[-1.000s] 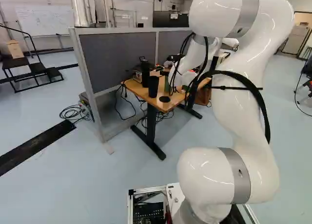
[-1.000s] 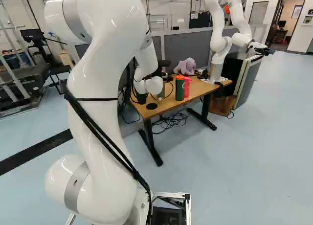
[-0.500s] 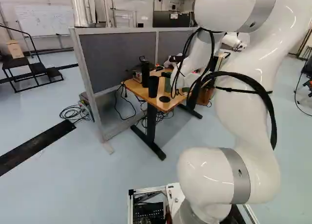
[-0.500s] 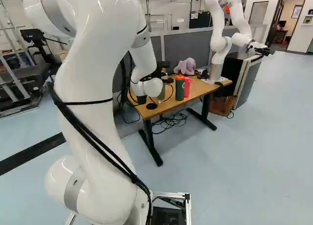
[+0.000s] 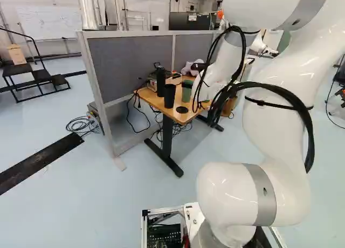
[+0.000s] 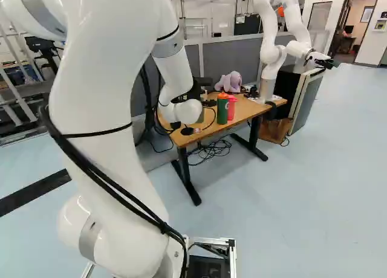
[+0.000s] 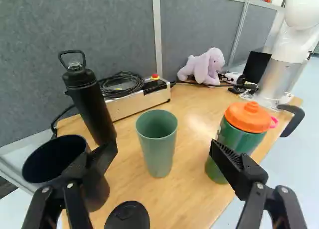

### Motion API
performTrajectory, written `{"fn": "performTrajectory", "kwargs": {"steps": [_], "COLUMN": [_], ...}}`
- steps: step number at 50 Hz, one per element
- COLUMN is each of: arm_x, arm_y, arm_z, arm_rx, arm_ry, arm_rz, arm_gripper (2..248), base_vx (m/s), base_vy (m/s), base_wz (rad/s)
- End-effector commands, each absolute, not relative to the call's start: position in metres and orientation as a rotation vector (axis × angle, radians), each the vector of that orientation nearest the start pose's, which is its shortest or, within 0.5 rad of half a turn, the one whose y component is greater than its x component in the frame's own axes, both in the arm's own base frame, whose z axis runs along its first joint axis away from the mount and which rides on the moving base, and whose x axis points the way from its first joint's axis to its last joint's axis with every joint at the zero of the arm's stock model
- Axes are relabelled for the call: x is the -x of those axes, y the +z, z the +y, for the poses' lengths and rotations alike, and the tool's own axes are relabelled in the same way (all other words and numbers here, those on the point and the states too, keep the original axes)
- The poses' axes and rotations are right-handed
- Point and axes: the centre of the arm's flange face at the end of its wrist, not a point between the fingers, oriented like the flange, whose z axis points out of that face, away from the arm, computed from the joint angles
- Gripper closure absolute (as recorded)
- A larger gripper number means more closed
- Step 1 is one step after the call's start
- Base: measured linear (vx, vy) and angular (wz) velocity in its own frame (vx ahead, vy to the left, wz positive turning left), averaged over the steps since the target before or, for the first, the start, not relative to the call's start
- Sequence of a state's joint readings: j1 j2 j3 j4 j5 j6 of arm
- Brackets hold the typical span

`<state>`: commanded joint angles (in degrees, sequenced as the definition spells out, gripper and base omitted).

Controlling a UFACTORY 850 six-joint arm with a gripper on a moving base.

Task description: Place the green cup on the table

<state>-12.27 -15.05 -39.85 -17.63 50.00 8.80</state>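
We have the green cup (image 5: 186, 94) upright on the table (image 7: 189, 201), upper middle of the left base view, just right of the black cup (image 5: 169, 97). Our gripper (image 7: 163, 149) is released, its fingers spread wide, the green cup ahead between them, an orange-lidded bottle (image 7: 234, 138) beyond one finger.

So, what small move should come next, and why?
Perhaps ease straight back, fingers open: the green cup stands upright on the table, untouched, so it looks placed. One finger seems close to the black cup, the other to the orange-lidded bottle; sideways motion could knock them.
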Motion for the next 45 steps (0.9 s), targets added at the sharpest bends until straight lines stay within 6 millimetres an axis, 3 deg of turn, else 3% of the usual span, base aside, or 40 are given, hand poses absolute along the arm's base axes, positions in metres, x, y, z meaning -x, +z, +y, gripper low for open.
{"fn": "performTrajectory", "kwargs": {"steps": [11,45], "arm_x": [-0.475,-0.455], "arm_y": [0.393,0.395], "arm_z": [-0.088,-0.074], "arm_rx": [2.498,2.502], "arm_ry": [-1.866,-1.863], "arm_rz": [0.006,0.006], "arm_gripper": [3,3], "base_vx": [0.0,0.0], "base_vy": [0.0,0.0], "base_wz": [0.0,0.0]}}
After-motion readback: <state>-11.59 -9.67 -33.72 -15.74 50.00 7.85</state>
